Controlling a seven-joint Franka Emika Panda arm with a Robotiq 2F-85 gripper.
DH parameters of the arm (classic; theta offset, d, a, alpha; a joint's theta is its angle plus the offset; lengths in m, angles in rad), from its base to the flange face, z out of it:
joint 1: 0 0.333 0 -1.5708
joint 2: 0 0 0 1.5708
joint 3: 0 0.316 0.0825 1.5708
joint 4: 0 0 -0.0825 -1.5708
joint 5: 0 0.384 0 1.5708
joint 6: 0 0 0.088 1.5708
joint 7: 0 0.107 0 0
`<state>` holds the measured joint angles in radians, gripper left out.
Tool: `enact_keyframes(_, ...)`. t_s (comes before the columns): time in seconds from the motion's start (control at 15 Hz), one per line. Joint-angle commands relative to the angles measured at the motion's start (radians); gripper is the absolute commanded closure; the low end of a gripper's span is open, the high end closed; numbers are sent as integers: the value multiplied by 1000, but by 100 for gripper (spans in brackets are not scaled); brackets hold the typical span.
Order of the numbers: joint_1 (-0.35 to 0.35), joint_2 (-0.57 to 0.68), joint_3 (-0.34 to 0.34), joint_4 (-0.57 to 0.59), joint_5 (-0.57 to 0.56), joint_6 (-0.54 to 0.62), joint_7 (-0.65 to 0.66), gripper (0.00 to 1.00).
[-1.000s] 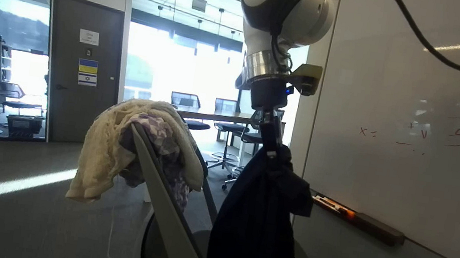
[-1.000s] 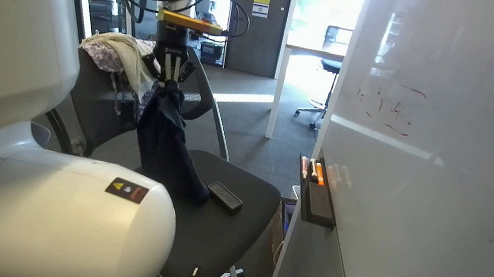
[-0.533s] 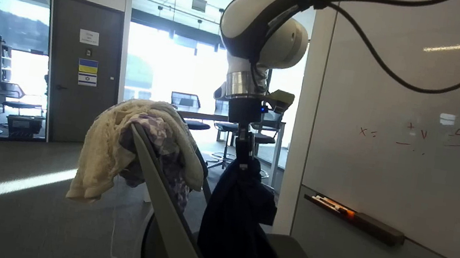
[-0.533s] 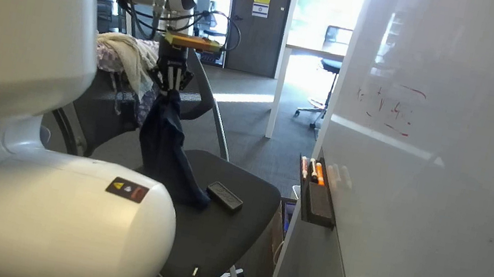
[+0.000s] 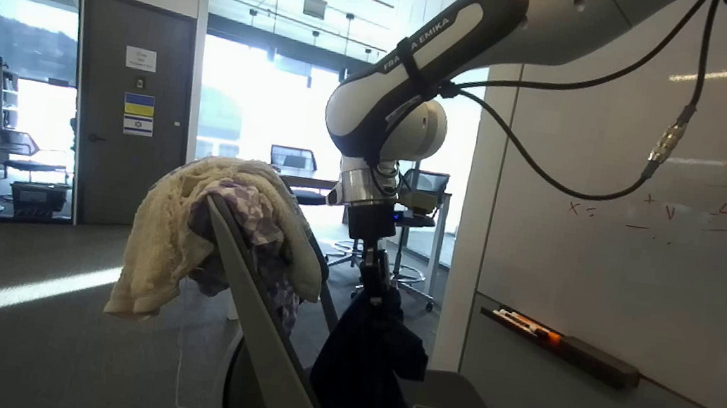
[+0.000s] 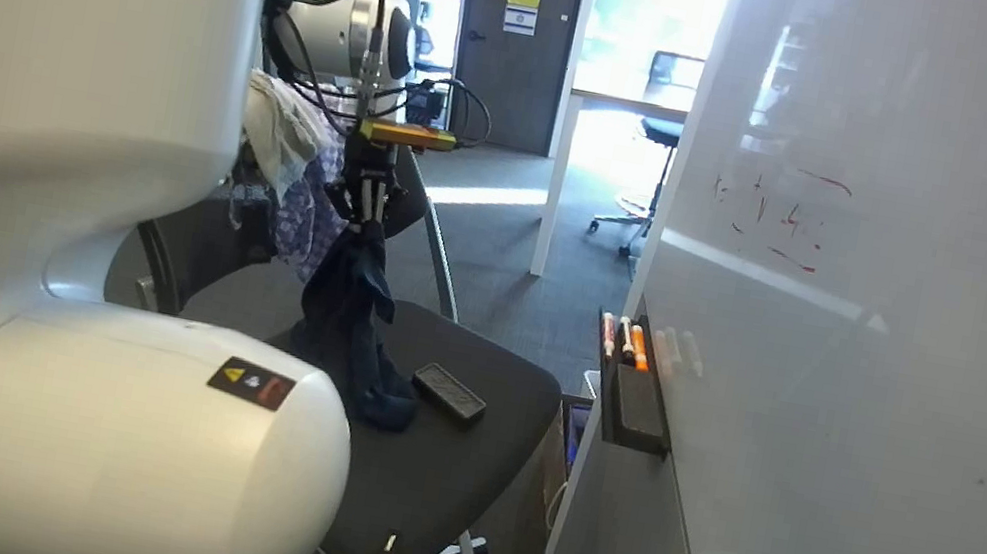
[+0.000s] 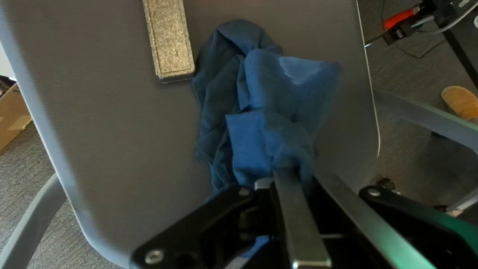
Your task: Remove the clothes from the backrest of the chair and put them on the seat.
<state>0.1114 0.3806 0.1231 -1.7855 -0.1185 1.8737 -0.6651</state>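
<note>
A dark blue garment (image 5: 368,375) hangs from my gripper (image 5: 376,298) in both exterior views; its lower part rests crumpled on the chair seat (image 6: 434,500). In the wrist view my gripper (image 7: 304,177) is shut on the top of the blue garment (image 7: 269,112), above the grey seat (image 7: 123,130). A cream knit garment (image 5: 167,233) and a purple patterned garment (image 5: 255,217) drape over the backrest (image 5: 256,310), beside my gripper. In an exterior view the arm partly hides the cream garment (image 6: 279,138) and the backrest.
A dark eraser (image 6: 450,393) lies on the seat by the garment's lower end; the wrist view also shows the eraser (image 7: 170,37). A whiteboard (image 6: 890,388) with a marker tray (image 6: 638,409) stands beside the chair. A table and other chairs are behind.
My gripper has moved down toward the seat with the blue garment in it. More of the garment's lower part has folded onto the seat. The cream and purple clothes stay on the backrest.
</note>
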Motion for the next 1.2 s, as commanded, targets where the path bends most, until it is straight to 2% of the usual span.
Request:
enact_keyframes(0.0, -12, 53, 16, 84, -6, -48, -14, 65)
enact_keyframes(0.27, -29, 60, 19, 119, 41, -78, 2, 38)
enact_keyframes(0.47, -36, 5, 6, 130, 49, -141, 53, 14)
enact_keyframes(0.6, -48, -50, 11, 131, 72, -173, 69, 1)
enact_keyframes(0.73, -45, -139, 13, 114, 91, -196, 108, 0)
enact_keyframes(1.0, -21, -313, 28, 82, 113, -144, 158, 0)
enact_keyframes(1.13, 5, -381, 46, 102, 100, -146, 155, 0)
